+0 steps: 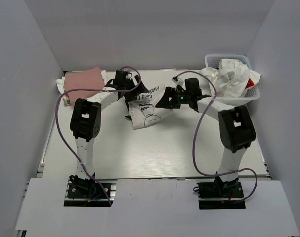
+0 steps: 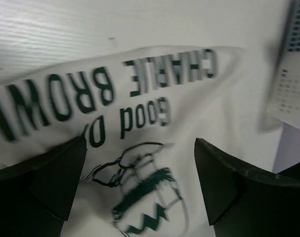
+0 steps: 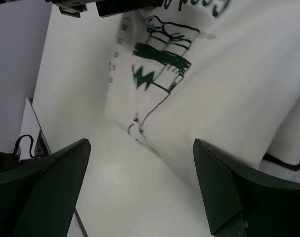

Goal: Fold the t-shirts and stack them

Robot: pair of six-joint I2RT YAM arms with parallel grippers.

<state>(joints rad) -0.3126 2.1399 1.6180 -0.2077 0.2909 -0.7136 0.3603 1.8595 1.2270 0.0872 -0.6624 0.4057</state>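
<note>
Both arms reach over the back half of the surface (image 1: 154, 153), meeting at the white Charlie Brown t-shirt (image 1: 149, 112), which lies rumpled and part-folded between them with its dark green print facing up. The left claw (image 2: 140, 143) hangs wide open straight above the lettering, with nothing between its fingers (image 2: 51, 177). The right claw (image 3: 141, 143) is spread just as wide and is just as empty. From it, the shirt runs ahead and off to one side, and bare surface shows below the gap. From overhead I judge that the shirt's long axis slants from the back, near the right claw, toward the near left. The left arm sits more squarely over the cloth, and the right arm sits at the shirt's edge. So I read the left as the nearer one for a pinch, while the right would need to shift sideways onto the fabric. A folded pink t-shirt (image 1: 83, 80) rests at the back-left corner, right beside the left arm. Another white t-shirt with a red mark (image 1: 234, 79) spills out of the white mesh basket (image 1: 253, 96) at the back right, not yet folded.
</note>
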